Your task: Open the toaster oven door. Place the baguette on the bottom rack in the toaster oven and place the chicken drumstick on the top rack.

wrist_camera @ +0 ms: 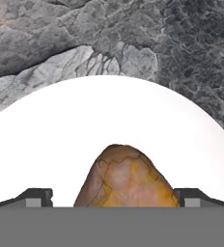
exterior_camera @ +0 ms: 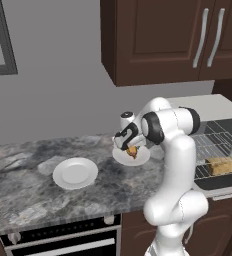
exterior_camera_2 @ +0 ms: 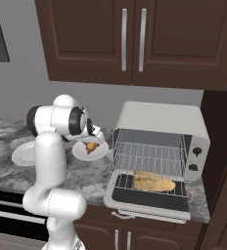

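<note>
Between the pincer's (wrist_camera: 113,198) two dark fingertips (wrist_camera: 34,197), which stand wide apart, lies the chicken drumstick (wrist_camera: 126,178); the tips flank it on either side with white plate showing between the left tip and the meat only, so nothing is gripped. The drumstick rests on a white plate (wrist_camera: 109,116) that sits on the marbled grey bench (wrist_camera: 191,53).

Seen from the left base camera, the pincer (exterior_camera: 129,148) points down over this plate (exterior_camera: 122,158), directly above the drumstick (exterior_camera: 132,150). A second white plate (exterior_camera: 75,173) lies bare on the bench (exterior_camera: 23,165), well apart to the left.

To the right on the bench stands the toaster oven (exterior_camera_2: 159,119), light grey with rounded corners. The toaster oven door (exterior_camera_2: 149,200) is folded down flat in front of it. The bottom rack (exterior_camera_2: 149,183) is drawn out over the door and carries the baguette (exterior_camera_2: 153,181), lying lengthwise. The top rack (exterior_camera_2: 149,156) sits above it with nothing on it.

Dark brown wall cabinets (exterior_camera_2: 135,39) with grey bar handles hang above; the wall behind is plain grey. Below the bench edge, a black range front (exterior_camera: 63,240) shows.

The arm (exterior_camera: 175,170) rises upright from its base, bends at the elbow and reaches left, the wrist turned downward over the drumstick's plate.
</note>
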